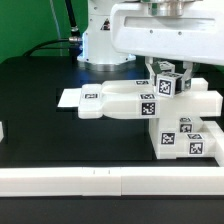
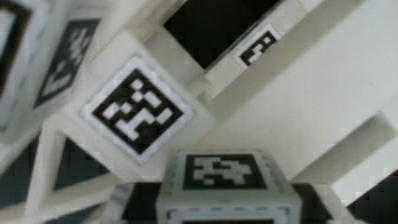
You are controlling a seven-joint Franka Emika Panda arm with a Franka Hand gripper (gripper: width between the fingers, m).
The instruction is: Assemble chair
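Observation:
The white chair assembly [image 1: 180, 125] stands at the exterior view's right, a blocky body with several black-and-white tags. A long flat white part [image 1: 118, 102] reaches from it toward the exterior view's left. My gripper [image 1: 166, 72] hangs just above the assembly, half hidden under the big white wrist body. It is shut on a small tagged white chair piece [image 1: 166, 84], which sits at the assembly's top. In the wrist view this piece [image 2: 222, 172] fills the lower middle, with a large tagged chair face [image 2: 139, 108] close behind it. The fingertips show on either side of the piece.
The black table top lies flat behind the long part. A long white border rail [image 1: 100, 180] runs along the front edge. The white robot base [image 1: 100, 35] stands at the back, and a white block [image 1: 3, 130] shows at the exterior view's left edge.

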